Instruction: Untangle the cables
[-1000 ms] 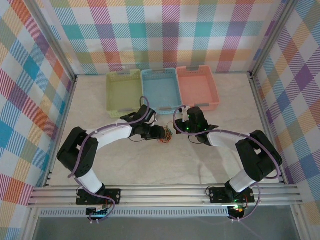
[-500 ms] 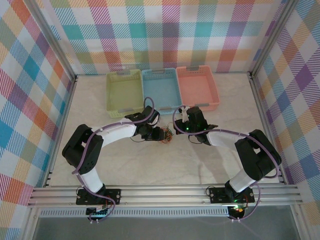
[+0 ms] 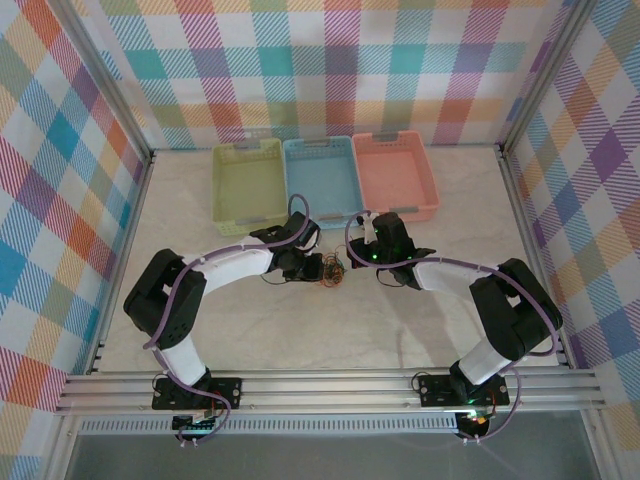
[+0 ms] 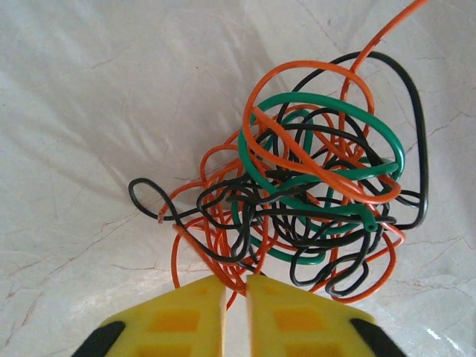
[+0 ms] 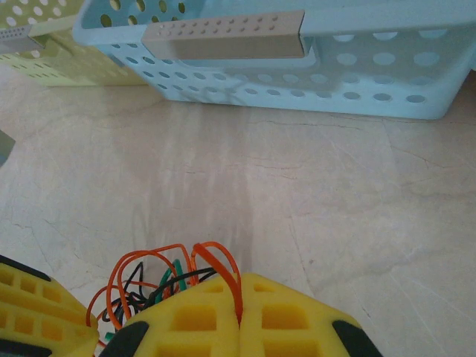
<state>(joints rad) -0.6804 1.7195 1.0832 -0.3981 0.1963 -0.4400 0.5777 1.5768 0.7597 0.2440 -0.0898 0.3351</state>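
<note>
Top view, nearest: both arms reach in from the near edge of the table (image 3: 300, 335) and meet at mid-table. The cables (image 3: 334, 270) are a small knot there, right between the two gripper tips; this view is too small to tell the colours or the grip.

Left wrist view: the left gripper (image 4: 236, 316) has its yellow fingers almost together with only a thin slit between them. Orange strands run into that slit at the tips, so it is pinching the bundle's near edge. The tangle lies on the marble just beyond and is made of orange, black and green wires looped through each other. One orange end leaves at the top right.

Right wrist view: the right gripper (image 5: 239, 323) has its fingers pressed together, with an orange loop rising out of the seam between them. More orange, black and green loops sit just left of it. Another yellow finger (image 5: 33, 309) is at the lower left edge.

Farther back: the blue basket (image 5: 312, 67) and green basket (image 5: 52, 52) lie across bare table. The top view adds the pink basket (image 3: 395, 175), with all three side by side at the far edge.
</note>
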